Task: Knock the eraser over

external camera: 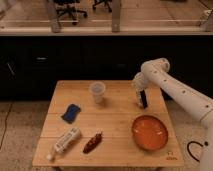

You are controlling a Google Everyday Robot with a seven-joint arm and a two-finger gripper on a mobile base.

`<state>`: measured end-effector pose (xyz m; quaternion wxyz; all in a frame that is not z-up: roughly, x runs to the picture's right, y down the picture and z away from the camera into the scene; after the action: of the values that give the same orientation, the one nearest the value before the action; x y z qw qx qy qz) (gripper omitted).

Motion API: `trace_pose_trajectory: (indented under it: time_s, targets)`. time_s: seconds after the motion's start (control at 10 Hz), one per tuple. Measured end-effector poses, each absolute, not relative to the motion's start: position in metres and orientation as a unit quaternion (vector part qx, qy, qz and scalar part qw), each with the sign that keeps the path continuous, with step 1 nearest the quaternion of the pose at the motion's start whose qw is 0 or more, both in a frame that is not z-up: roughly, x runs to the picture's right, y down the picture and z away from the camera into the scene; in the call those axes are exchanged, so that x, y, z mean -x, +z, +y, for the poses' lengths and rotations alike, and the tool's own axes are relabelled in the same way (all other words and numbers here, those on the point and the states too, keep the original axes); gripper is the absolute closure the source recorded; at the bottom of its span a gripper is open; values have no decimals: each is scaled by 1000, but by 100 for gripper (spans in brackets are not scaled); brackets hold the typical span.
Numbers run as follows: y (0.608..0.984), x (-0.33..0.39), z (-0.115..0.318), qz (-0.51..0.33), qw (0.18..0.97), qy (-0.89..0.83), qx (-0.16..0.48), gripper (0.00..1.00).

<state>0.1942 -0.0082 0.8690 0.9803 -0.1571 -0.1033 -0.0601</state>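
My gripper (138, 91) hangs over the right rear part of the wooden table (117, 120). It sits at the end of my smooth, rounded white arm (175, 89), which is cut off at the right edge of the view. The eraser (143, 99), a slim matte black block, stands on end just below and beside the gripper, leaning little if at all. The two sit so close that I cannot tell whether they touch, and the block's top is lost against the gripper. Whether my gripper is clenched or released I cannot tell either.

The table top is pale planks with visible seams. Near its rear middle stands a clear plastic cup (97, 92), upright, with faintly cloudy walls. Left of centre lies a flat blue pad (71, 112), skewed. At the front left a white bottle (65, 140) lies on its side. Just beside it is a dark reddish, pod-shaped thing (93, 143) that I cannot name. A shallow, round, glossy orange bowl (149, 133) sits front right.
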Motion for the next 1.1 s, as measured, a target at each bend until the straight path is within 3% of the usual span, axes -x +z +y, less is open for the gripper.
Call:
trace_pose_trajectory:
  time_s: [1.1]
  targets:
    - [873, -199, -9, -97, 982, -54, 149, 100]
